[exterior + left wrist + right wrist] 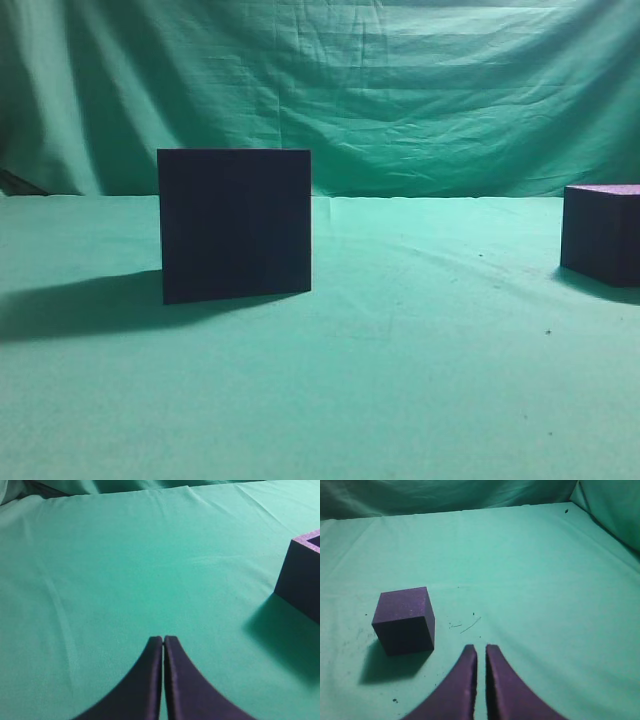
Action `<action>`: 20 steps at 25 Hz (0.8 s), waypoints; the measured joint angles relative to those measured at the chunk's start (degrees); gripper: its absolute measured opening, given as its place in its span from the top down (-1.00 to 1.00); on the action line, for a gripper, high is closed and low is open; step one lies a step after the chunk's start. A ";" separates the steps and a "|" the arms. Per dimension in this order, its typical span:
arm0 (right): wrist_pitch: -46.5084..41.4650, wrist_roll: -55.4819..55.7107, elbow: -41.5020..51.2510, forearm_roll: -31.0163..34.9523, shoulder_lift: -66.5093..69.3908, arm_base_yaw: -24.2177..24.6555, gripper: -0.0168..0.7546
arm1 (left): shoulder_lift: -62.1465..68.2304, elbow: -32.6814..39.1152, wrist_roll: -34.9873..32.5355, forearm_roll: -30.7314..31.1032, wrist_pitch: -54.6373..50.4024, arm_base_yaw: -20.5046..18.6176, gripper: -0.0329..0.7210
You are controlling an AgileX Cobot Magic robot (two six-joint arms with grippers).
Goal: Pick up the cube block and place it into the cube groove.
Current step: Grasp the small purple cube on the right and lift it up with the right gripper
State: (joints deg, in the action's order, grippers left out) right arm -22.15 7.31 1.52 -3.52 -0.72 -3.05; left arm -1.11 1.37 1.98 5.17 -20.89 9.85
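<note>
The cube groove (235, 225) is a large near-black box standing left of centre on the green cloth. Its corner with a purple rim shows at the right edge of the left wrist view (300, 580). The cube block (602, 235), small and dark purple with a lighter top, sits at the far right edge. In the right wrist view it (405, 620) lies ahead and to the left of my right gripper (481, 648), which is shut and empty with a thin gap between the fingers. My left gripper (163, 639) is shut and empty over bare cloth, left of the groove. Neither gripper shows in the exterior view.
Green cloth (400, 380) covers the table and hangs as a backdrop behind it. A few dark specks and a thin thread (470, 625) lie on the cloth right of the cube block. The groove casts a long shadow (80, 305) to its left.
</note>
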 joint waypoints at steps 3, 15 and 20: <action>0.00 0.00 0.00 0.00 0.00 0.00 0.96 | 0.00 0.00 0.00 0.00 0.00 0.00 0.91; 0.00 0.00 0.00 0.00 0.00 0.00 0.96 | 0.00 0.00 0.00 0.00 0.00 0.00 0.91; 0.00 0.00 0.00 0.00 0.00 0.00 0.96 | 0.00 0.00 0.00 0.00 0.00 0.00 0.91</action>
State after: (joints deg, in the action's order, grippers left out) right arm -22.15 7.31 1.52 -3.52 -0.72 -3.05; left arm -1.11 1.37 1.98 5.17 -20.89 9.85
